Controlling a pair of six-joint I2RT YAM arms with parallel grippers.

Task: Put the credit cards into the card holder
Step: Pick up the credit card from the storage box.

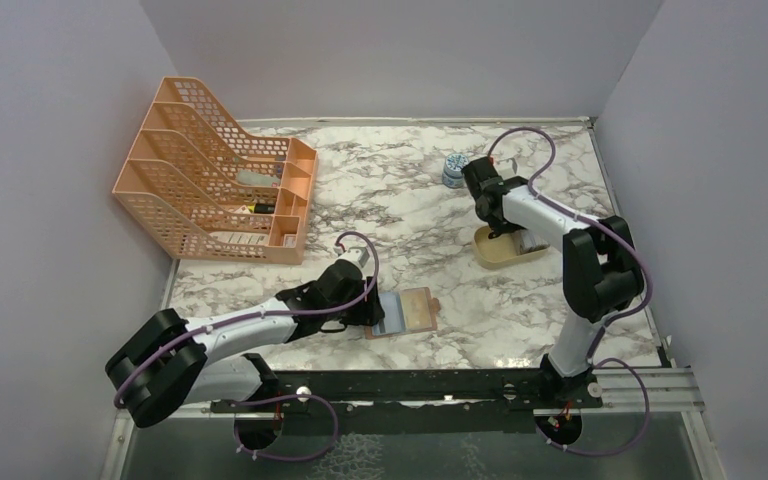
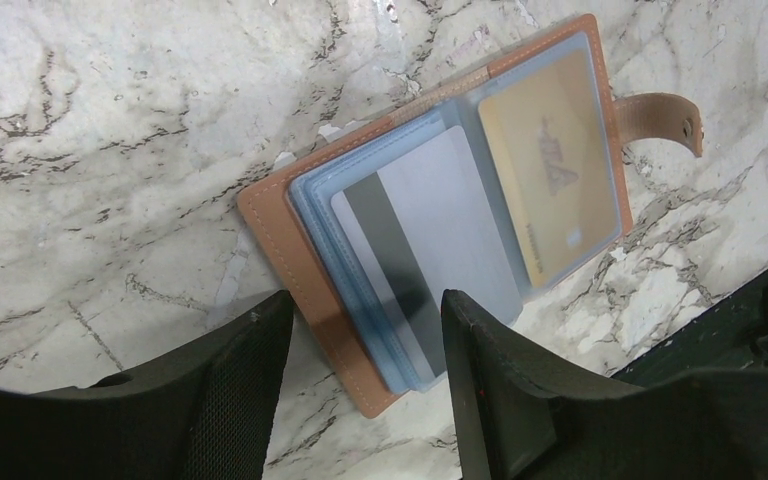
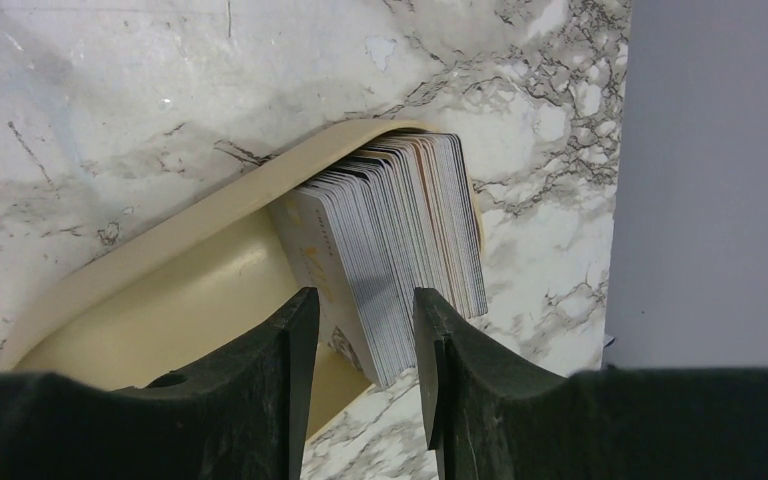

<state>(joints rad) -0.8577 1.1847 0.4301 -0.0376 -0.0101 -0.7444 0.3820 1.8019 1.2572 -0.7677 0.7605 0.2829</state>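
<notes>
A: Surface?
B: White marble-pattern tabletop [image 1: 410,190], grey veins.
A: What's sitting on it?
B: Orange perforated plastic file rack [image 1: 210,185], back left. Open tan leather card holder [image 1: 407,312] lying flat, front centre. Beige oval tray [image 1: 495,255], right of middle. Small blue-white patterned round container [image 1: 453,170] behind the tray, not touching it.

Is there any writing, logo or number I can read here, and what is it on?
"VISA", sideways, blurred, so only probably: gold card in the card holder.
Small print on that card's edge: too blurred.
Grey card: dark stripe, no text showing.
Front card of the stack in the beige tray: orange mark, unreadable.
Things in the orange file rack: too small.
</notes>
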